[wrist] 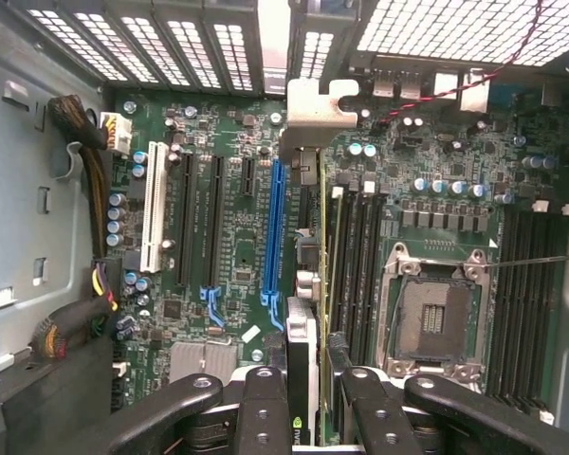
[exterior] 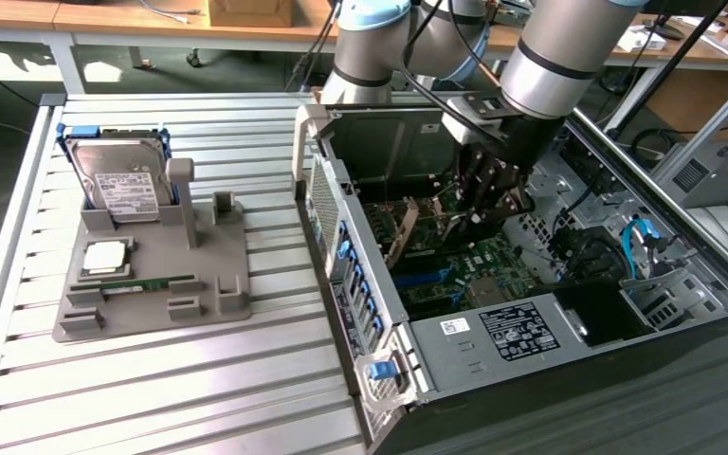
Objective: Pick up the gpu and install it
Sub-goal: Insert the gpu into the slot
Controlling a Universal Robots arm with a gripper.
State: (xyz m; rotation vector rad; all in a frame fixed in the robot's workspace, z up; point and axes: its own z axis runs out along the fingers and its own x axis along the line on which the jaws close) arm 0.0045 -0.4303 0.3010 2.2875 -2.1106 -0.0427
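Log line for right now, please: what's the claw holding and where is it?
claw: shut on gpu | position: inside open pc case, above motherboard | gpu: edge-on, bracket toward rear slots, not seated | hard drive: in holder

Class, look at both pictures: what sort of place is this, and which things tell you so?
Probably a robotics lab or workshop: a robot arm reaches into an open computer case, a hard drive stands in a grey parts holder, and desks line the background.

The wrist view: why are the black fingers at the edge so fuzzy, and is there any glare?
Wrist view: the fingers holding the card sit close to the lens and look soft, while the motherboard is sharp; the grille is washed out. Exterior view: even light, shadowed computer case.
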